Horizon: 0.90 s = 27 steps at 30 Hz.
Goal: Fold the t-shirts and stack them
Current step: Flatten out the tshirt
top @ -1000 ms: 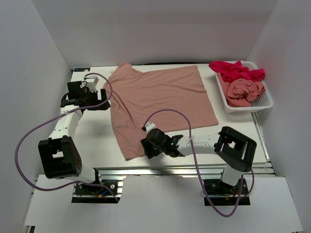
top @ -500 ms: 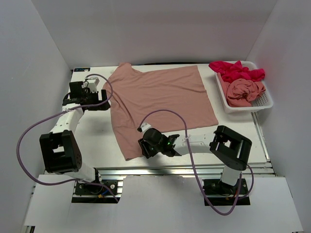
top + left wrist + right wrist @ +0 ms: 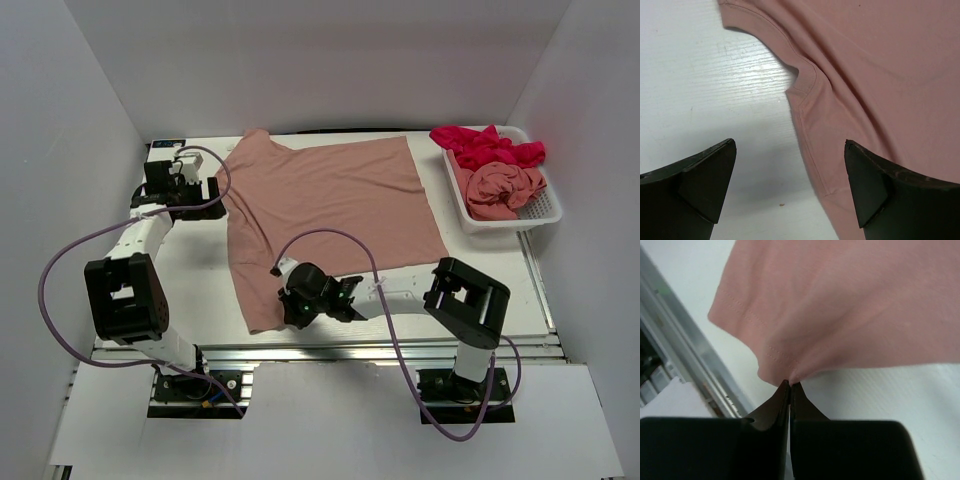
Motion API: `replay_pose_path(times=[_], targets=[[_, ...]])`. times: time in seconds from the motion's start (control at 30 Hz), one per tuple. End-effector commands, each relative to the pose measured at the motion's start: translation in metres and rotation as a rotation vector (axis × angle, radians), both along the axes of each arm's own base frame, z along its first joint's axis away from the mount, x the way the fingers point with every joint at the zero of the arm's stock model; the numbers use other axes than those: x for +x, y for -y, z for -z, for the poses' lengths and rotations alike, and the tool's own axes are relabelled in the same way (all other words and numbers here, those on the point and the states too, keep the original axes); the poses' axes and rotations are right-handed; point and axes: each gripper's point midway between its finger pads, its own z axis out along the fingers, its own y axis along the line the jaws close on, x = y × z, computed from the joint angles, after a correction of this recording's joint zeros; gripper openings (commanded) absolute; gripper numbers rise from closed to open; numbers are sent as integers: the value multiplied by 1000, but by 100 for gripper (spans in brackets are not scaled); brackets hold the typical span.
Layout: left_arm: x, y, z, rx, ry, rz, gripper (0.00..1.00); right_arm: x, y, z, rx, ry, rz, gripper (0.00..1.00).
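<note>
A salmon-pink t-shirt [image 3: 330, 210] lies spread flat across the middle of the table. My right gripper [image 3: 287, 308] is low at its near hem, close to the near-left corner. In the right wrist view the gripper [image 3: 790, 384] is shut on a pinch of the hem of the shirt [image 3: 840, 305]. My left gripper [image 3: 207, 190] stands open at the shirt's left side by the sleeve. In the left wrist view the gripper [image 3: 790, 185] straddles the shirt's edge [image 3: 880, 75], with the right finger [image 3: 875, 185] over fabric and the left finger [image 3: 705, 180] over bare table.
A white mesh basket [image 3: 548, 212] stands at the back right, holding a crumpled magenta-red t-shirt [image 3: 485, 145] and a balled salmon-pink one [image 3: 500, 190]. The table's aluminium front rail [image 3: 685, 340] runs just beside the right gripper. White walls enclose the table.
The right gripper slid left along the near hem and closed on it. The left gripper moved a little farther back along the shirt's left edge, staying open.
</note>
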Motion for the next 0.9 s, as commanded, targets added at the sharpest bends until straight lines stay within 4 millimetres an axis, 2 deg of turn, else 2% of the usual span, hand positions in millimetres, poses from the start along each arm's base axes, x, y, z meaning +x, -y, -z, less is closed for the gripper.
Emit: replay_pose_path(times=[0.0,0.13,0.2,0.23,0.3,0.37,0.43,0.47,0.53,0.6,0.7,0.73,0.77,0.8,0.83,0.87], targets=[[13,-5,-20,4,60,-16,98,-24,-33,-31,119,3,-140,0],[16,-5,-21,2,64,-15,98,-50,-49,-32,126,30,-233,0],[17,-5,-21,-4,64,-20,98,-53,-60,-38,138,55,-255,0],[17,-4,-22,-5,67,-20,98,-59,-63,-33,130,55,-270,0],[19,-4,-21,-11,65,-18,98,-59,-75,-40,152,69,-274,0],[19,-4,-20,-13,62,-19,98,-56,-80,-38,155,76,-269,0],[21,-4,-21,-11,63,-20,98,-45,-88,-40,154,114,-228,0],[21,-4,-21,-11,60,-19,98,-38,-89,-39,146,140,-197,4],[22,-4,-21,-9,62,-18,98,-25,-90,-42,135,196,-162,36],[23,-6,-23,-1,68,-18,98,-14,-87,-46,124,246,-118,59],[24,-8,-26,10,74,-18,98,10,-71,-53,90,343,-39,62],[25,-8,-27,19,78,-15,98,19,-66,-66,103,367,-7,63],[25,-9,-28,23,83,-14,98,27,-54,-64,91,372,22,63],[27,-10,-29,29,90,-15,98,48,-41,-68,94,366,77,64],[28,-12,-29,36,91,-21,98,60,-30,-83,128,361,118,64],[30,-14,-29,48,100,-25,98,70,-13,-76,121,321,168,64]])
